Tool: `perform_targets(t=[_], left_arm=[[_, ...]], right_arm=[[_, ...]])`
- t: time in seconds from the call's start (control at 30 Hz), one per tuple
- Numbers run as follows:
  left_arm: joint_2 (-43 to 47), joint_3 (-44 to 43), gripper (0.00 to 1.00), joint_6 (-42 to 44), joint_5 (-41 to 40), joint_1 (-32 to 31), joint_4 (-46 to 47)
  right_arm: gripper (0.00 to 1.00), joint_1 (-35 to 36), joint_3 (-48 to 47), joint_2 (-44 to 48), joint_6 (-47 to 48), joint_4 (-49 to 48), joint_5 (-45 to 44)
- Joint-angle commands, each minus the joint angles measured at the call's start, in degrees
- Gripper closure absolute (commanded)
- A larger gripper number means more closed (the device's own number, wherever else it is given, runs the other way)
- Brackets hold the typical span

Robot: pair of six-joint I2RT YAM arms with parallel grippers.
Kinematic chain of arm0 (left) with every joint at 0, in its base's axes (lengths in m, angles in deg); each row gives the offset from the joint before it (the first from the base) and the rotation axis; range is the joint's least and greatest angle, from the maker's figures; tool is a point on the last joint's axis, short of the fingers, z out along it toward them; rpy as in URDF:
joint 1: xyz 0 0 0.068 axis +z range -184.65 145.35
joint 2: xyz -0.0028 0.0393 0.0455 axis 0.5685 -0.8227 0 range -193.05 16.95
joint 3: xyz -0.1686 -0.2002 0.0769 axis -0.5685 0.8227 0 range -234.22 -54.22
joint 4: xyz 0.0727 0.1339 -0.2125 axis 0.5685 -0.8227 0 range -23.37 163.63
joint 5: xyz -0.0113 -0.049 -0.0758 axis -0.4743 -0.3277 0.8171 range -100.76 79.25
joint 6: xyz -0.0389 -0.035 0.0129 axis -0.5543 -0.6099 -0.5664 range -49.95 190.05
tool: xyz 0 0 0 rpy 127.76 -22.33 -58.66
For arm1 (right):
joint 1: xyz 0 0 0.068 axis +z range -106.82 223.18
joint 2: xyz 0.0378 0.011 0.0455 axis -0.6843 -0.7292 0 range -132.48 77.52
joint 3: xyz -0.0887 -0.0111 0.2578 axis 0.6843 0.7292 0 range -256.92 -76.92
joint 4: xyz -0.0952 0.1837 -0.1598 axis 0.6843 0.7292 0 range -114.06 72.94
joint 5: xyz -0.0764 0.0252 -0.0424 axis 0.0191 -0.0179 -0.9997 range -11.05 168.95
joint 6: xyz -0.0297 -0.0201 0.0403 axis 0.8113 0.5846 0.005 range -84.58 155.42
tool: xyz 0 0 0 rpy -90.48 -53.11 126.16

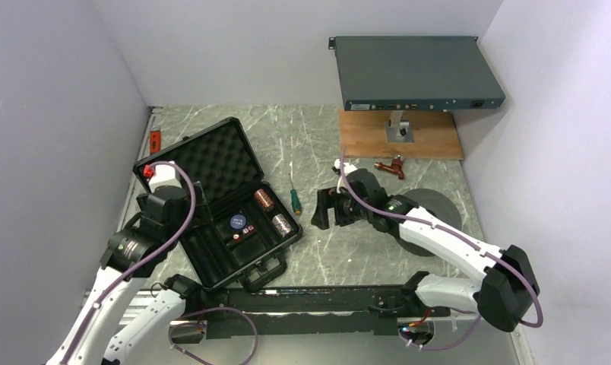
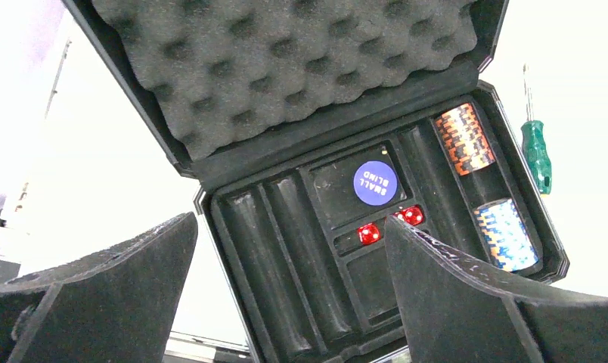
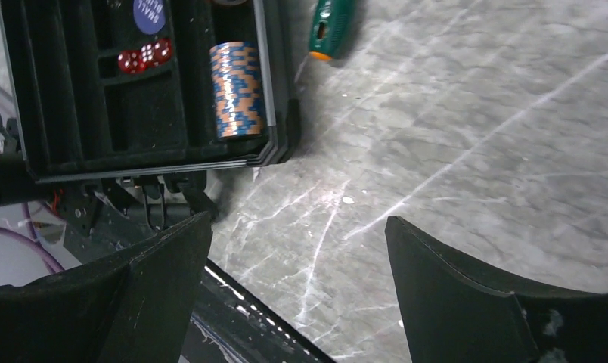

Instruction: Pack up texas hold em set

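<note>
The black briefcase (image 1: 211,247) lies open at the left, its foam-lined lid (image 1: 204,152) propped up and its handle (image 1: 266,274) toward the arms. Its tray holds two short chip stacks (image 1: 264,200) (image 1: 281,223), the blue round button (image 1: 236,223) and the red dice (image 1: 245,231). My left gripper (image 2: 290,223) is open and empty, above the tray's left side; that view shows the button (image 2: 375,182), dice (image 2: 369,233) and both stacks (image 2: 463,138) (image 2: 504,234). My right gripper (image 1: 333,211) is open and empty over bare table right of the case; its view (image 3: 297,219) shows a stack (image 3: 238,89) and dice (image 3: 144,57).
A green-handled screwdriver (image 1: 295,198) lies between the case and my right gripper. A large grey disc (image 1: 439,209) sits under the right arm. At the back right a grey rack unit (image 1: 416,72) stands on a wooden board (image 1: 432,141), with a red-brown tool (image 1: 390,166) in front.
</note>
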Motion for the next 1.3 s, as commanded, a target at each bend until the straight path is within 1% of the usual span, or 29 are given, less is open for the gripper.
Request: perform_targets(t=[0.0,0.1,0.33,0.6,0.73,0.9,1.0,1.03,1.23,1.27], left_arm=[[4.2,-0.7,0.00,3.9,-0.9,0.3,-1.3],[6.8,0.3,0.00,5.6,1.8,0.3,0.7],[12.7,2.9,0.00,9.3,3.8,0.3,4.8],[20.2,9.1,0.00,11.2,4.5,0.3,10.1],[20.4,9.6,0.00,12.2,3.6,0.3,10.5],[19.9,10.1,0.00,13.1,4.5,0.3,11.3],[19.9,10.1,0.00,13.1,4.5,0.4,11.2],[20.0,10.2,0.00,13.2,4.6,0.3,11.4],[19.8,10.5,0.00,13.5,4.9,0.4,11.7],[19.8,10.5,0.00,13.5,4.9,0.4,11.7]], right_arm=[[0.14,3.9,-4.0,-3.6,0.2,-4.5,-2.2],[0.20,4.9,-5.4,-8.0,0.1,-5.7,-2.1],[0.33,6.0,-10.8,-16.3,1.7,-6.2,-2.6],[0.39,7.7,-15.6,-24.6,3.1,-4.8,-3.4],[0.46,8.7,-18.1,-28.7,3.4,-4.2,-3.8],[0.50,9.9,-21.7,-33.1,3.9,-2.6,-6.1],[0.60,10.1,-23.3,-35.1,2.5,-0.5,-9.6],[0.62,10.1,-23.6,-35.5,2.2,0.0,-10.4],[0.65,10.1,-23.5,-36.9,1.8,0.2,-10.8],[0.68,10.1,-23.5,-37.1,1.8,0.2,-10.8]])
